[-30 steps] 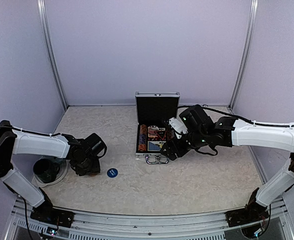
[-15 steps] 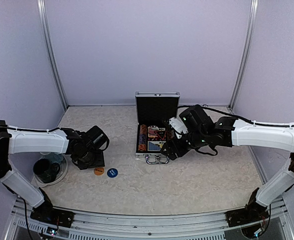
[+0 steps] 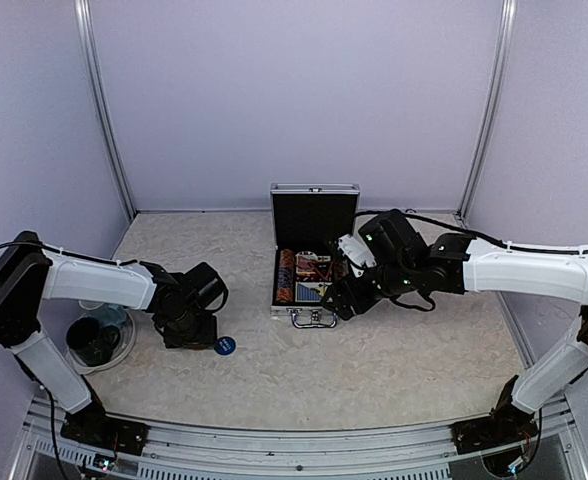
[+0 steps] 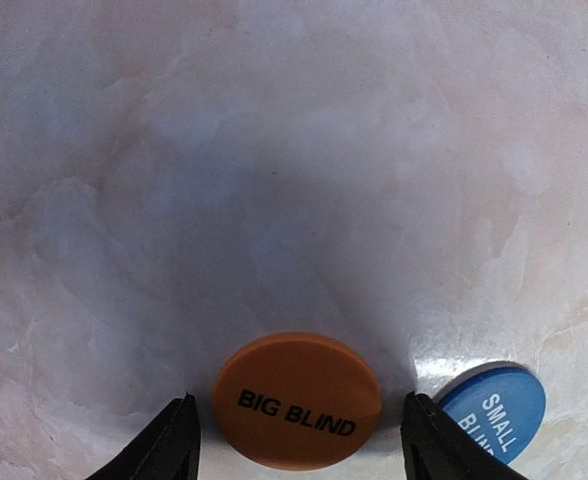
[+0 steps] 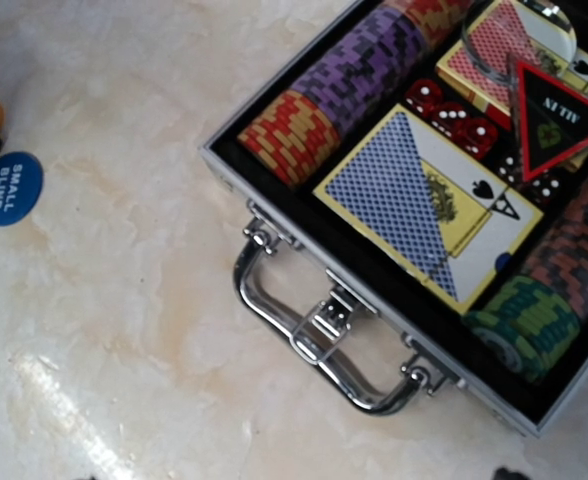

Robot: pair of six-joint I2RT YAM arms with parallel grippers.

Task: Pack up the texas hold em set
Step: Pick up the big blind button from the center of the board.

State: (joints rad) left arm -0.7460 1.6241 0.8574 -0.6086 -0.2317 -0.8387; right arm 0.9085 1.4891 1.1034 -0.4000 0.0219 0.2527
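The silver case [image 3: 314, 262] lies open at mid-table, its lid upright. In the right wrist view the case [image 5: 274, 205] holds chip rows [image 5: 349, 85], a blue card deck [image 5: 414, 195], a red deck, dice and a red-edged triangle marker [image 5: 554, 120]. An orange "BIG BLIND" button [image 4: 297, 400] lies flat on the table between the fingers of my open left gripper [image 4: 299, 445], with a gap on each side. A blue "SMALL BLIND" button [image 4: 494, 410] [image 3: 224, 345] lies just to its right. My right gripper [image 3: 349, 297] hangs open over the case's handle [image 5: 314, 330].
Dark cups stand on a clear plate [image 3: 99, 340] at the near left, partly under the left arm. Purple walls and metal posts close in the table on three sides. The case's upright lid [image 3: 314, 210] stands behind the chips.
My left gripper has moved right towards the blue button and its jaws have widened. The orange button, seen from above half a second ago, is now under that gripper. The right arm is still.
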